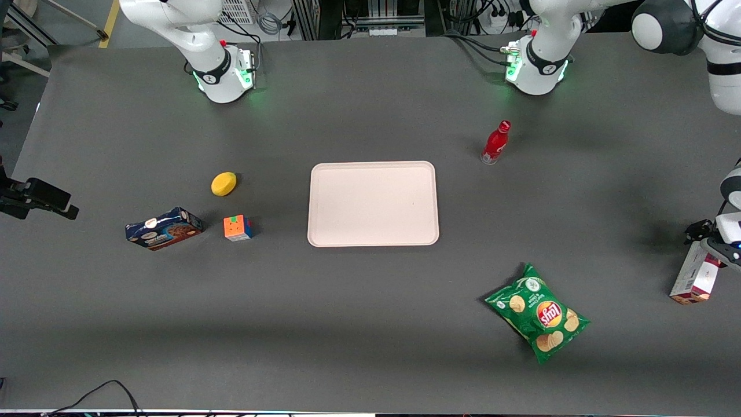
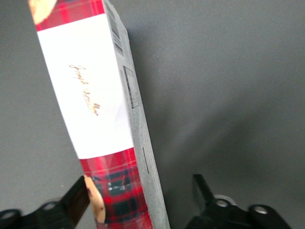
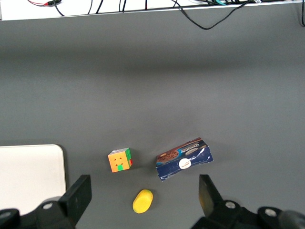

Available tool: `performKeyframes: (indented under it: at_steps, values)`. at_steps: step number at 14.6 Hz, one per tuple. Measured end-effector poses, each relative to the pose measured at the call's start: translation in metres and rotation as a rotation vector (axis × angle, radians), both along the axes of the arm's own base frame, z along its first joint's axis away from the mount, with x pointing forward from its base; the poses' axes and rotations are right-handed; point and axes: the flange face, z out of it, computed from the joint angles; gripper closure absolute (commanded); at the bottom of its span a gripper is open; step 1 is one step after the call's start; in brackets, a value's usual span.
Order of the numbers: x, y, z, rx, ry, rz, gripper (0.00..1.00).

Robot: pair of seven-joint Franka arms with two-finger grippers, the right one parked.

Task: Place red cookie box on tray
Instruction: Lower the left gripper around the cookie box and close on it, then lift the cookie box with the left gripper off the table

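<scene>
The red cookie box [image 1: 693, 279] is at the working arm's end of the table, at the edge of the front view. In the left wrist view the box [image 2: 95, 95] shows its tartan, white label panel and grey side. My left gripper [image 1: 710, 243] is right over one end of the box. Its jaws [image 2: 140, 193] are open and straddle that end; one finger [image 2: 76, 202] is close against the tartan face, the other finger [image 2: 202, 195] stands apart from the grey side. The pale pinkish tray [image 1: 373, 202] lies bare in the table's middle, far from the box.
A red bottle [image 1: 496, 142] stands farther from the front camera than the tray. A green chips bag [image 1: 537, 313] lies nearer the camera. Toward the parked arm's end are a yellow lemon-like thing [image 1: 223, 183], a colour cube [image 1: 238, 227] and a blue cookie box [image 1: 164, 228].
</scene>
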Motion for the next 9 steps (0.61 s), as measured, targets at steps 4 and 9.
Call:
performKeyframes:
  at_steps: [4,9]
  values:
    - [0.002,0.001,-0.002,0.010,-0.008,0.000,0.90]
    - [0.013,-0.002,0.009,0.021,-0.041,0.024,0.96]
